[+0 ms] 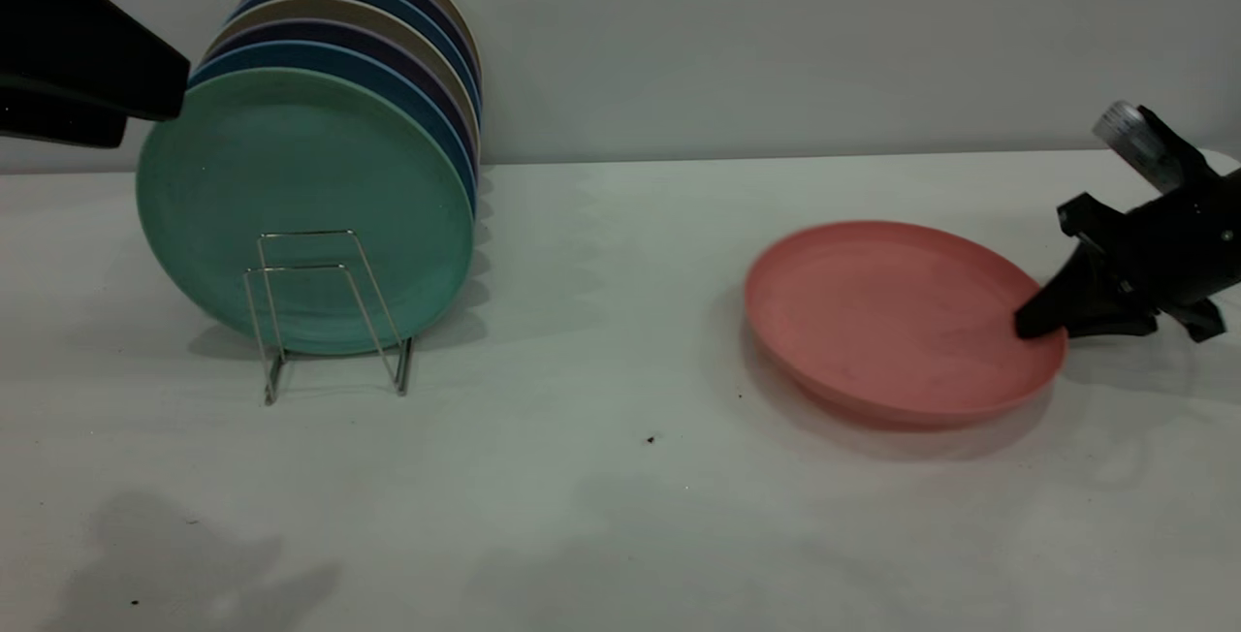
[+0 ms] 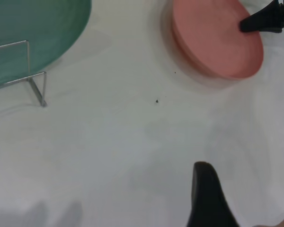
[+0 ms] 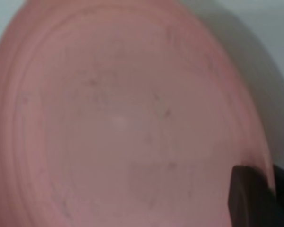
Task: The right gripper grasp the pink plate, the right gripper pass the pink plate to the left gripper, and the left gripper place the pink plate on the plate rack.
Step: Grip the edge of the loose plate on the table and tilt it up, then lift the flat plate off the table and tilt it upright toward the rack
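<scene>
Your right end effector [image 1: 1042,322] is clamped on the pink plate [image 1: 892,317] rim, with the plate still flat on the bench [image 1: 601,477]; left end effector [image 1: 87,79] state: cannot tell.

Right hand [image 1: 1042,322] — matte black, tapered fingers, seemingly a silver-grey module on top; left hand [image 1: 87,70] — plain black.

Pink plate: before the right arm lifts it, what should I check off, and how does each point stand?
1. Right end effector at the pink plate rim: ok, one finger lies over the rim.
2. Grip closed on the rim: cannot tell.
3. Plate appears flat on the table: ok.
4. Left end effector positioned for handover: not ok, far off above the plate rack.
5. Front rack slot free: ok.
</scene>
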